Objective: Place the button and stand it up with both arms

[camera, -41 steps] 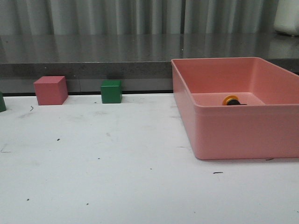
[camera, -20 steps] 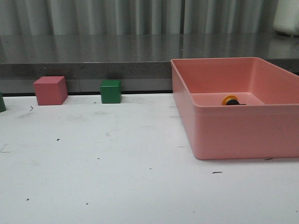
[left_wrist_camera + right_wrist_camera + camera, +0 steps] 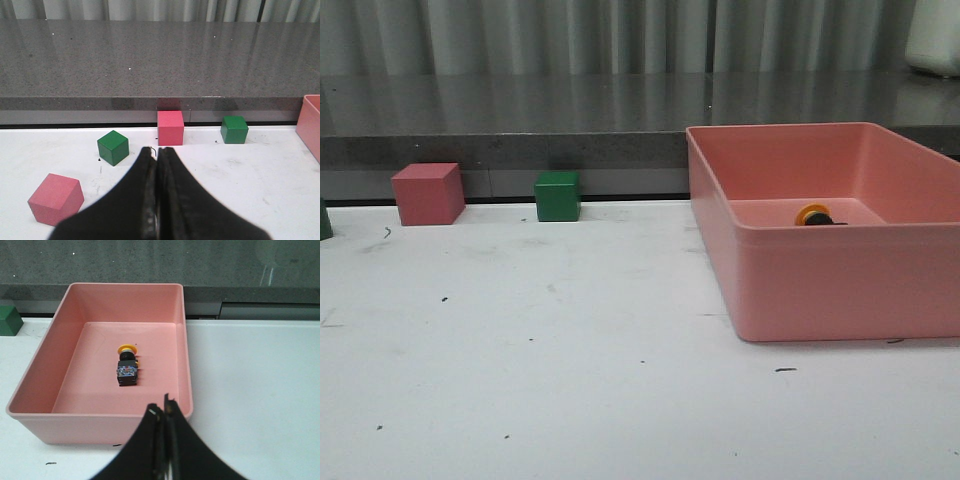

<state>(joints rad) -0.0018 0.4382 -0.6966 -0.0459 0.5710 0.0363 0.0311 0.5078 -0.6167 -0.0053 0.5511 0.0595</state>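
Observation:
The button point(image 3: 128, 367) lies on its side on the floor of a pink bin point(image 3: 60, 325), yellow cap toward the far wall. From the front only its yellow cap and a bit of black show over the bin's near wall, button point(image 3: 814, 216) inside the bin point(image 3: 840, 280). My right gripper point(image 3: 163, 406) is shut and empty, held above the bin's near rim, short of the button. My left gripper point(image 3: 156, 150) is shut and empty over the white table, far left of the bin. Neither arm shows in the front view.
A pink cube point(image 3: 427, 193) and a green cube point(image 3: 558, 196) stand at the table's back edge below a grey ledge. The left wrist view also shows another green cube point(image 3: 113, 147) and a pink cube point(image 3: 55, 198) nearer the gripper.

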